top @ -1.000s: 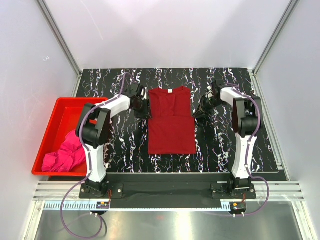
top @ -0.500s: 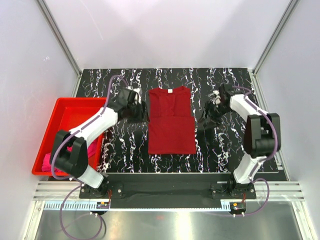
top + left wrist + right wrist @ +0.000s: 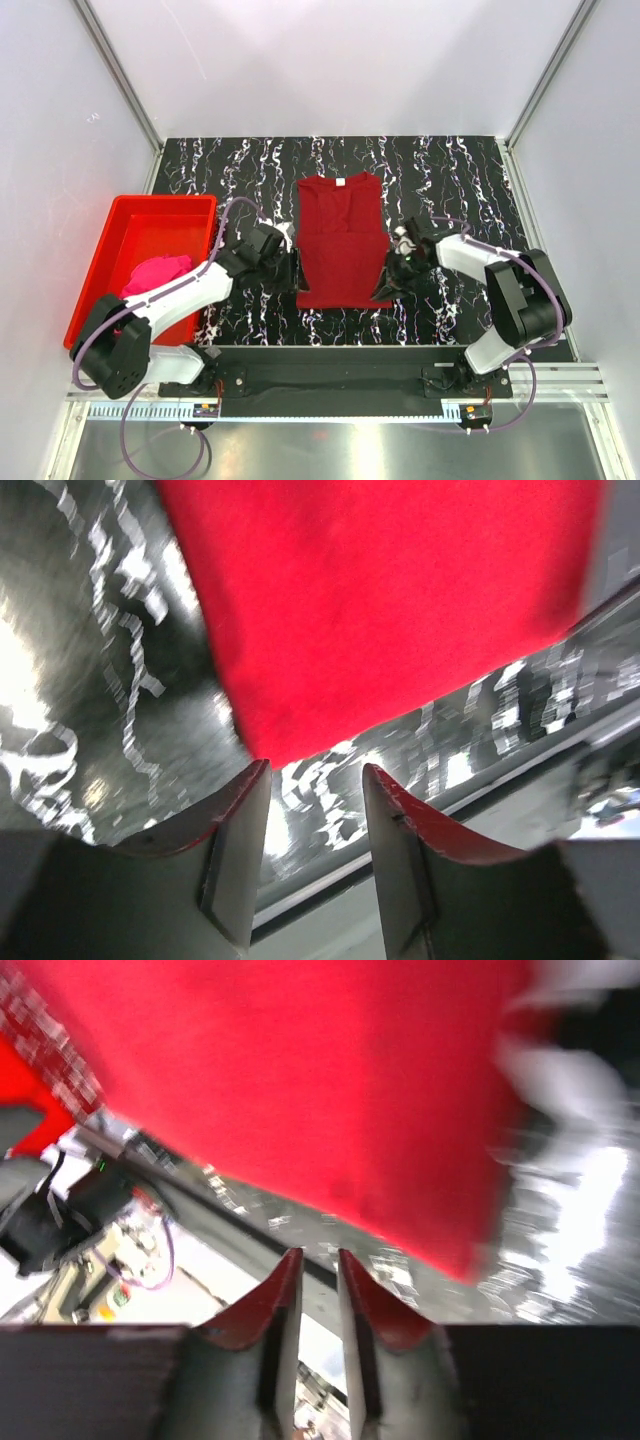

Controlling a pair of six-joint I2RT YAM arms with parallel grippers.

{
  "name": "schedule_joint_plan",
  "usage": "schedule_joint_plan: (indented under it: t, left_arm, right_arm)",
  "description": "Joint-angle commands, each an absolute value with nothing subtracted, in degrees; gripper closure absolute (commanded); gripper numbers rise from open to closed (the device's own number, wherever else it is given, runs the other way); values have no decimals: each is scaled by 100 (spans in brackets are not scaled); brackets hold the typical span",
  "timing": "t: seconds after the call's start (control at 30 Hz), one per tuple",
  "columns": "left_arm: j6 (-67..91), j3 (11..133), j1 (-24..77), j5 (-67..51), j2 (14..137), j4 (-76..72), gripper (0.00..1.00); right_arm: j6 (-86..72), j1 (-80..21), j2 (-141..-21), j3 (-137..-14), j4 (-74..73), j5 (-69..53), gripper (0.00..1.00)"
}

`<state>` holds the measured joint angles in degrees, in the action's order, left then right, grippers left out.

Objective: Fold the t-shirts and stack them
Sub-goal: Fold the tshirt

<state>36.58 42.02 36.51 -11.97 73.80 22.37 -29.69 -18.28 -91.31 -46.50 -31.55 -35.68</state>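
Between the jaws of the left gripper (image 3: 315,770), half apart, nothing is held; the red t-shirt (image 3: 380,600) has its near corner just ahead at 12 o'clock. The right gripper (image 3: 313,1255) (jaws a slit apart, empty) faces the opposite corner. The shirt's long axis runs 12 to 6 between both arms, equally near. The pink t-shirt (image 3: 155,272) lies in the bin (image 3: 130,205) at 9 o'clock.
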Motion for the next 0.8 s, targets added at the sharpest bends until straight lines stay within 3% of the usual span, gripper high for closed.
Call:
schedule_joint_plan:
  t: [0.0, 0.23, 0.4, 0.77]
  left_arm:
    - [3937, 4368, 3674, -1467, 7653, 1477, 55]
    - [4368, 4421, 3683, -2162, 8533, 756, 63]
    - [4333, 4351, 3674, -1978, 8806, 1318, 68]
    - [4421, 3929, 3674, -1890, 9088, 1248, 69]
  right_arm:
    - [-3523, -2144, -9166, -4834, -2374, -3902, 76]
    - [-3419, -2688, -10062, -5650, -2425, -4279, 82]
    - [-3393, -3339, -10589, -6354, -2636, -4263, 82]
    - [-3033, -3718, -10977, -6127, -2917, -3403, 87]
